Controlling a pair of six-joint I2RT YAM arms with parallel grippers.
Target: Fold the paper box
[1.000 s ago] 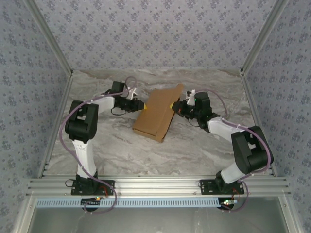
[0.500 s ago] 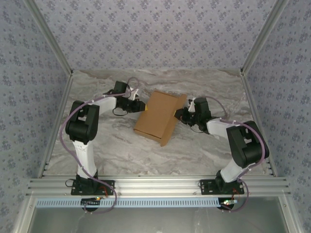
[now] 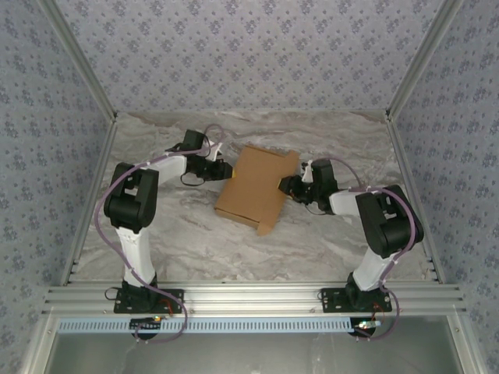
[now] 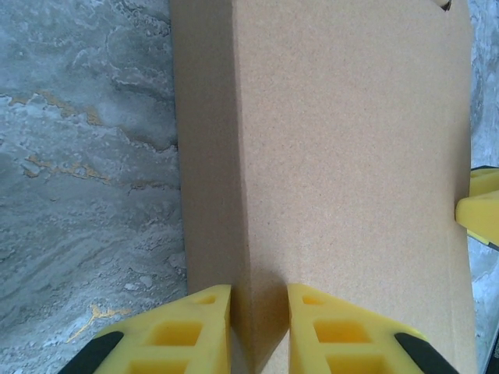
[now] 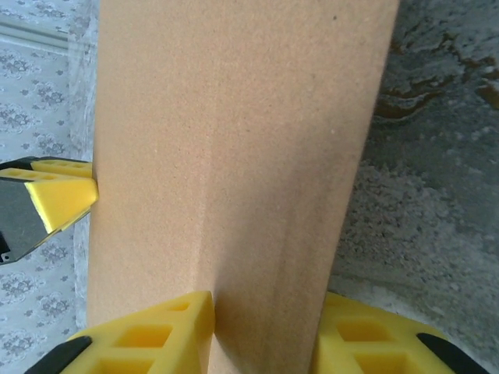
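Left gripper (image 4: 259, 300): clamped on one edge of brown corrugated paper box (image 4: 335, 140); right gripper (image 5: 263, 304): set astride opposite edge, grip cannot be told

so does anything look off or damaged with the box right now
Nothing damaged or spilled. The paper box sits askew to the table, with the left gripper pinching one side and the right gripper astride the opposite side.

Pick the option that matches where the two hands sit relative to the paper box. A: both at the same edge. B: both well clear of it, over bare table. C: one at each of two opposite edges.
C: seen from above, the left hand meets the paper box at its left edge and the right hand meets it at its right edge.
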